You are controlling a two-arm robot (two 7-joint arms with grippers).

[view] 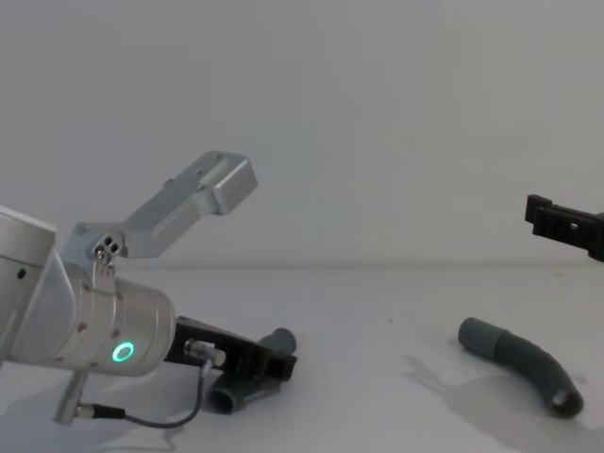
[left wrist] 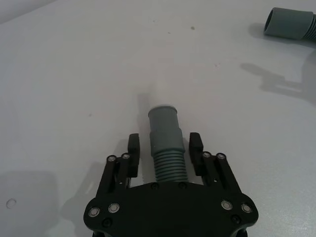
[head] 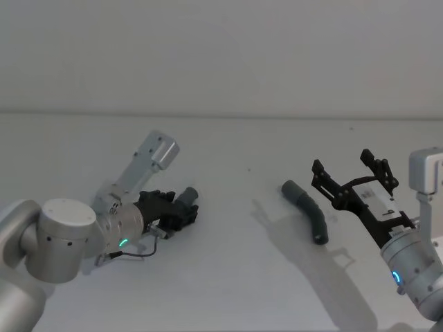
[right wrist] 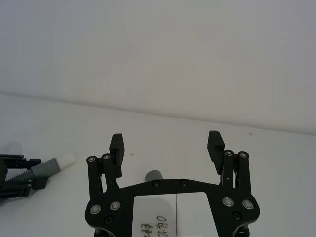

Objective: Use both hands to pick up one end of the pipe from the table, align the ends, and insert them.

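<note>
One grey pipe (left wrist: pixel 165 123) piece with a ribbed section lies on the table (head: pixel 235 277) at the left. My left gripper (left wrist: pixel 165 144) straddles it, its fingers (left wrist: pixel 134 147) partly closed with narrow gaps on both sides. From the head camera this gripper (head: pixel 178 213) sits low on the table with the piece's collar (head: pixel 189 196) poking out past it. The second curved pipe (head: pixel 309 211) piece lies at the right. My right gripper (head: pixel 346 168) hangs wide open above and just right of it, nothing between its fingers (right wrist: pixel 116 148). A pale whitish end (right wrist: pixel 65 160) tips the left piece.
The table stretches bare between the two pipe pieces, with a plain wall behind. The right arm's shadow (head: pixel 325 270) falls on the surface near the second piece. A thin black cable (view: pixel 179 415) loops under my left wrist.
</note>
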